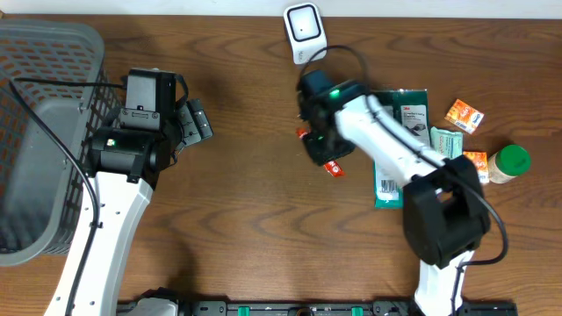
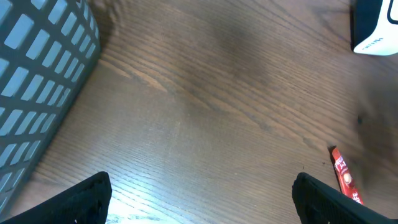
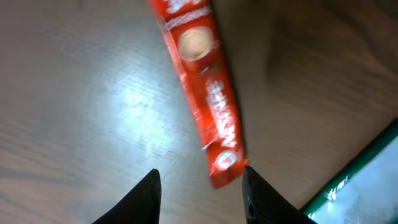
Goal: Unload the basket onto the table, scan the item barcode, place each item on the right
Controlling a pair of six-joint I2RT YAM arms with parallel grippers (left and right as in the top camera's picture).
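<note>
Down on the counter (image 1: 246, 228), just below the scanner (image 1: 303, 28), the red sachet (image 3: 202, 87) lies flat, right gripper (image 3: 199, 190) part open above it, holding nothing. Left gripper (image 2: 202, 202) gapes empty. Risk: thin, slick packet, so fingers could skid off, or lift it barcode-down.

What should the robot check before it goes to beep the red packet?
1. Red packet within reach of the right gripper: ok, it lies below the fingers.
2. Packet gripped: not ok, the jaws stand apart and the packet lies flat on the table.
3. Scanner in sight: ok, it stands at the table's far edge.
4. Barcode facing up: cannot tell, the print is blurred.
5. Left gripper out of the way: ok, open, beside the basket.
</note>
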